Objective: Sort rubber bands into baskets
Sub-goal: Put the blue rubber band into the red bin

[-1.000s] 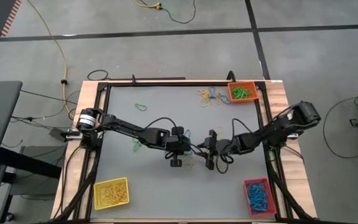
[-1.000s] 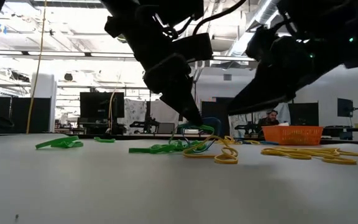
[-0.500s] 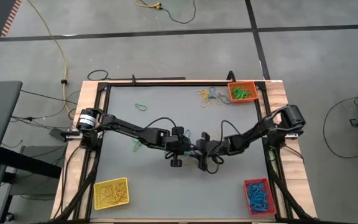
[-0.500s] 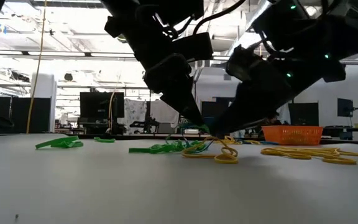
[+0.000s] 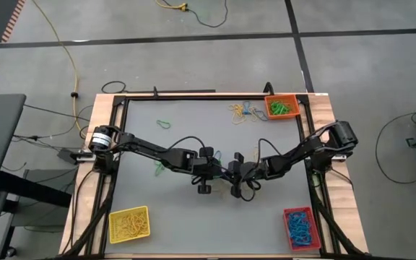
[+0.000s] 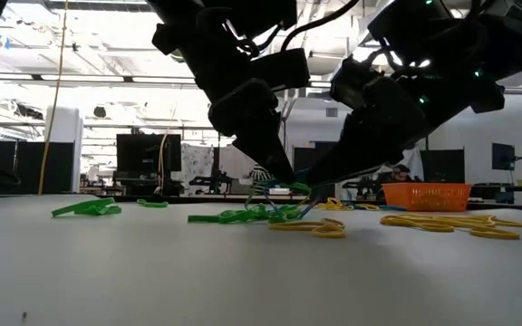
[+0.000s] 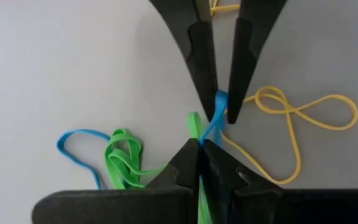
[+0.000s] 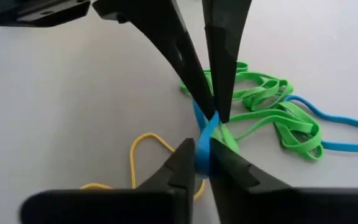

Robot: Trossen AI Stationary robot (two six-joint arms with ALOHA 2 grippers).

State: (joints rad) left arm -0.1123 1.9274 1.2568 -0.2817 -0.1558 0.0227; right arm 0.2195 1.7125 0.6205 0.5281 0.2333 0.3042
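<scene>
Both grippers meet tip to tip mid-table, left gripper (image 5: 221,172) left of right gripper (image 5: 231,174), over tangled rubber bands (image 8: 260,106)

high view: gripper tips hide tangled rubber bands (image 5: 226,173) | basket contents indistinct

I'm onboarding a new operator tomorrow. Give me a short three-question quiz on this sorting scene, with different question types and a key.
1. True or false: the left tool and the right tool meet over one tangle of rubber bands in the middle of the table.
2. Multiple choice: the band pinched in the right tool is A) yellow B) blue C) red.
3. Fill in: green bands lie in the ___ basket at the far right corner.

Key: 1 true; 2 B; 3 orange.
</scene>
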